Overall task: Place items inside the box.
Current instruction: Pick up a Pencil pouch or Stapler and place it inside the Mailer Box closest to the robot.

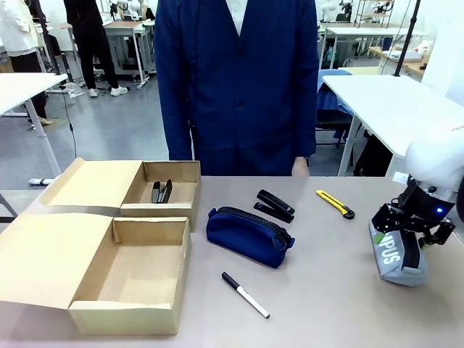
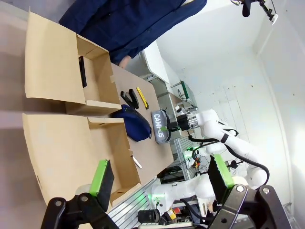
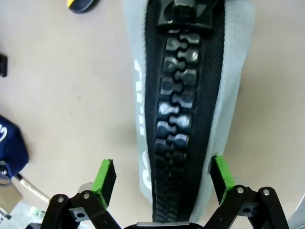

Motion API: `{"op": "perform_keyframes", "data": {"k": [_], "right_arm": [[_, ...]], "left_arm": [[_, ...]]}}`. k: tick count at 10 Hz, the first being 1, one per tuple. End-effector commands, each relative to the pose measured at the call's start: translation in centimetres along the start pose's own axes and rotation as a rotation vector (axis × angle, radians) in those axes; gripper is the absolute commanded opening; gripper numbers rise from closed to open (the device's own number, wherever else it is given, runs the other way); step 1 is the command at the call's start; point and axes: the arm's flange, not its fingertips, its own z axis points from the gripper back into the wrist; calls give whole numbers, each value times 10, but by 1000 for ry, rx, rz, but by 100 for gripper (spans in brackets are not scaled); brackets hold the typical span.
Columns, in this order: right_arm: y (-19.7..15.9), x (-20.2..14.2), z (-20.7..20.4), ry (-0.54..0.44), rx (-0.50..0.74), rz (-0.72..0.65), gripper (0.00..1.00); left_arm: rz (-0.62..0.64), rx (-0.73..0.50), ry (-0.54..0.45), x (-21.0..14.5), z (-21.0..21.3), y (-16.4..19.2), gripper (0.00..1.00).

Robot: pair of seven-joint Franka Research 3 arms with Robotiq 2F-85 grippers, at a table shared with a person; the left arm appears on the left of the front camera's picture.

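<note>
Grey pencil case (image 2: 159, 128): "CAMPUS" printed along its side in large block capitals, all white. Reads whole in the left wrist view, set at a slant across the fabric. Front view gives the same word in part only: "PUS" legible, leading letters covered. Right wrist view catches a strip of white lettering down the case's flank, just beside the black zip (image 3: 178, 109); seen edge-on there, too foreshortened to read. Nothing else legible.

A: Near box (image 1: 123, 317) top open, floor bare, room to enter from above. From the right?
B: Navy case (image 1: 249, 235) and marker (image 1: 245, 294) lie across my line; bare table (image 1: 333, 312) strip along the near edge.
</note>
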Motion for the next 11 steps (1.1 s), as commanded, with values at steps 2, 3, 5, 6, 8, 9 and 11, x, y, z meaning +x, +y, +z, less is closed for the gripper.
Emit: {"op": "perform_keyframes", "data": {"k": [2, 3, 5, 6, 8, 9, 11], "right_arm": [[1, 7, -9, -51, -8, -20, 100], [0, 7, -10, -48, -13, -28, 100], [-1, 7, -11, -28, -34, -55, 100], [-2, 7, -11, -24, -33, -60, 41], [-3, 6, -10, -26, -42, -65, 0], [-4, 7, -10, -21, -49, -69, 36], [-6, 8, -10, -6, -48, -84, 0]], "left_arm": [[-22, -21, -12, 1, 0, -2, 100], [-22, -21, -12, 1, 0, -2, 100], [-22, -21, -12, 1, 0, -2, 100], [-22, -21, -12, 1, 0, -2, 100], [-22, -21, -12, 1, 0, -2, 100], [-22, -21, -12, 1, 0, -2, 100], [-22, -21, -12, 1, 0, -2, 100]]}}
